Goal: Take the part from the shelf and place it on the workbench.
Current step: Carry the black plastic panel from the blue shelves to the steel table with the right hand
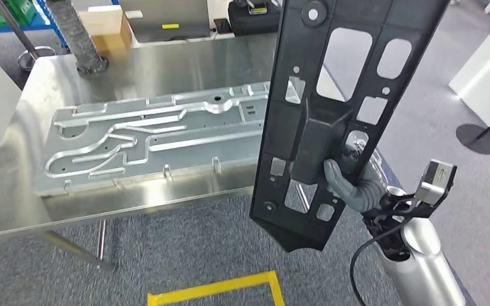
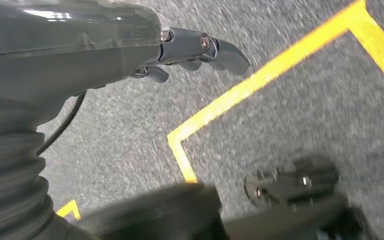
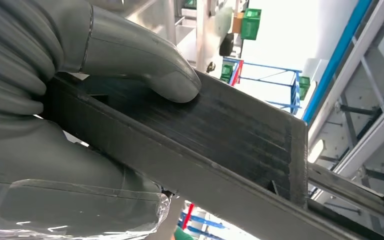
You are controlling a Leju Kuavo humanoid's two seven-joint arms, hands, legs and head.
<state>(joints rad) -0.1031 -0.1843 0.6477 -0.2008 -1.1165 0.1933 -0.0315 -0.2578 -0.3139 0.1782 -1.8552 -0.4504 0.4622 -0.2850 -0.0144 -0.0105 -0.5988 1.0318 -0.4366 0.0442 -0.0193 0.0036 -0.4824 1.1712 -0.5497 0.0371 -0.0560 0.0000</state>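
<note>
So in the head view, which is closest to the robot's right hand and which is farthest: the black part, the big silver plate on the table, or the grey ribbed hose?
1. The black part: held in the right hand itself.
2. The silver plate: lying on the workbench, to the hand's left.
3. The grey ribbed hose: at the workbench's far left corner.

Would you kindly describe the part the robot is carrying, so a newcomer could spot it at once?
Start at the steel workbench bearing a silver grooved plate. At its right end, the right hand holds up a long black panel, nearly upright. It is the one black piece, full of cut-out windows.
</note>
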